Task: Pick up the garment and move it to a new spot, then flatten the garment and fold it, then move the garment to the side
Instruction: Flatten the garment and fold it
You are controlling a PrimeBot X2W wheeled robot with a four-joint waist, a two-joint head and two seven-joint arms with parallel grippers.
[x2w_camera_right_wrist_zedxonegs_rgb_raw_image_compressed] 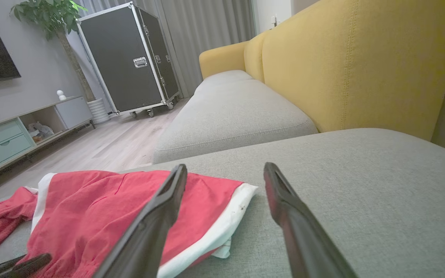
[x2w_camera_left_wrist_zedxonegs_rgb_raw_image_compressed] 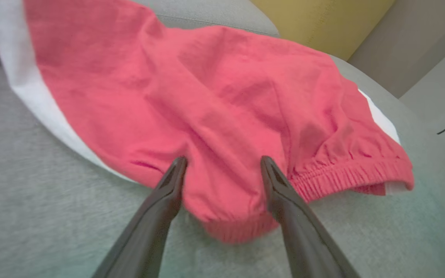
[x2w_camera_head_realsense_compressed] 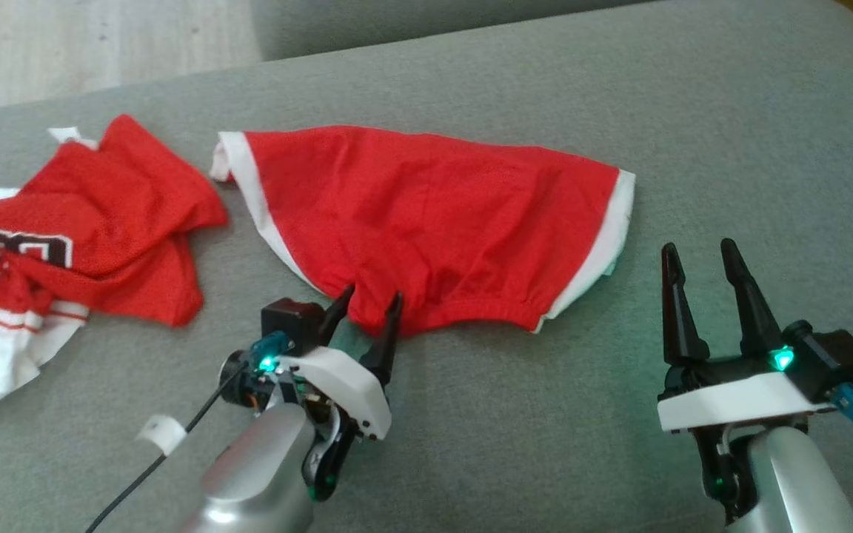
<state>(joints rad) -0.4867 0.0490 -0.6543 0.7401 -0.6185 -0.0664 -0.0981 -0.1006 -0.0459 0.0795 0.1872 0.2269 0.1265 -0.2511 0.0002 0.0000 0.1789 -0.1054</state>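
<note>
I saw the garment (x2w_camera_head_realsense_compressed: 434, 215) as soft matt red cloth with a puckered elastic hem, the sofa cushion (x2w_camera_head_realsense_compressed: 545, 444) as coarse grey weave; my left gripper (x2w_camera_head_realsense_compressed: 373, 294) had smooth dark plastic fingers.

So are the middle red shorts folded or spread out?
Spread out: the red shorts lie wide on the grey cushion, only slightly wrinkled.

Bare grey cushion (x2w_camera_head_realsense_compressed: 693, 111) right of red shorts (x2w_camera_head_realsense_compressed: 434, 215), crumpled jersey (x2w_camera_head_realsense_compressed: 101, 222) crowding the left, narrow gap between
</note>
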